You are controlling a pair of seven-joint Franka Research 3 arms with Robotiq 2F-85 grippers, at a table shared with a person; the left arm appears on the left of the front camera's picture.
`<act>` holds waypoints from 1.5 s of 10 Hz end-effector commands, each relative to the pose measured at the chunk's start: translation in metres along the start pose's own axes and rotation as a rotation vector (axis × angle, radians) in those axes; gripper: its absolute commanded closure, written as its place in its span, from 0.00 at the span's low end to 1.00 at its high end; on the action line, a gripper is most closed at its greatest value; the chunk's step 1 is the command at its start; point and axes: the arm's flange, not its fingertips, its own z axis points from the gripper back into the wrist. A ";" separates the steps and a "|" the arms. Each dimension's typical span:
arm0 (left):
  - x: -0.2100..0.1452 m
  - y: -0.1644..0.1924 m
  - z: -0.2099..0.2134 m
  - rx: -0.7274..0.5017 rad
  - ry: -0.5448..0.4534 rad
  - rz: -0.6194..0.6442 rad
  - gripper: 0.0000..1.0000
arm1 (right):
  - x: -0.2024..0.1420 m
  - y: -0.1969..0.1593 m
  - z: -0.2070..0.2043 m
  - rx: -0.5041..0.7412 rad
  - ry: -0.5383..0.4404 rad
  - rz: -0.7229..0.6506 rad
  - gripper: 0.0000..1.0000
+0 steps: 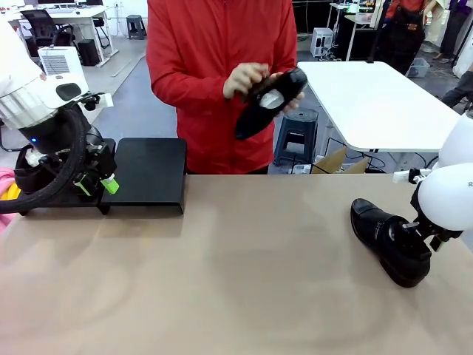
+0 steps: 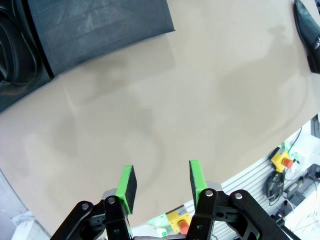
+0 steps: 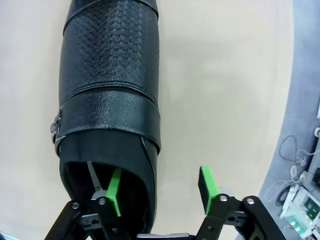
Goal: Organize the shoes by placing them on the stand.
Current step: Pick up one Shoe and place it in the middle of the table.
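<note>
- Shoes show in three places in the front view: one shoe [image 1: 388, 240] lies on the tan surface [image 1: 236, 296] at the robot's right, toe toward the far left and heel toward the near right. A second shoe [image 1: 270, 100] is held in the person's hands [image 1: 247, 80] beyond the far edge, well apart from the first, and a third is on the stand's left part
- Stand [image 1: 151, 174] rests at the far left of the surface, and the right section is bare on top; the left arm [image 1: 44, 111] hangs in front of its left part and partly hides the shoe there
- Left wrist view gives what the front view does not: the left jaws stand part-open with nothing between their green pads [image 2: 127, 185], above bare surface. The stand's corner [image 2: 100, 25] is at the top, and the toe of the lying shoe [image 2: 307, 27] at the upper right edge
- Front view shows both green pads [image 1: 109, 185] of those jaws, raised and seen against the stand
- Right wrist view shows the right jaws open astride the lying shoe's [image 3: 110, 90] heel opening: one pad [image 3: 114, 192] sits inside the opening, the other [image 3: 207, 187] outside and apart from the leather, with the shoe's side wall between them
- Same view shows embossed leather and a strap [image 3: 110, 115] with a metal buckle [image 3: 56, 129]; in the front view the strap shows less sharply
</note>
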 end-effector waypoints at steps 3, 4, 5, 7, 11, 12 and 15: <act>-0.001 0.000 0.001 -0.018 -0.010 -0.003 0.43 | -0.003 -0.004 -0.010 -0.020 -0.017 -0.044 1.00; -0.001 0.000 0.001 -0.018 -0.010 -0.003 0.43 | -0.003 -0.005 -0.010 -0.022 -0.021 -0.050 1.00; -0.001 0.000 0.001 -0.018 -0.010 -0.003 0.43 | -0.002 -0.004 -0.010 -0.017 -0.022 -0.056 1.00; -0.001 0.000 0.001 -0.018 -0.010 -0.003 0.43 | -0.001 -0.001 -0.010 0.032 -0.014 -0.060 1.00; -0.001 0.000 0.001 -0.018 -0.010 -0.003 0.43 | -0.012 0.003 0.018 0.311 -0.023 -0.178 1.00; -0.001 0.000 0.001 -0.018 -0.010 -0.003 0.43 | -0.016 0.005 0.029 0.323 -0.022 -0.207 1.00; -0.001 0.000 0.001 -0.018 -0.010 -0.003 0.43 | -0.030 0.022 0.083 0.361 -0.037 -0.363 1.00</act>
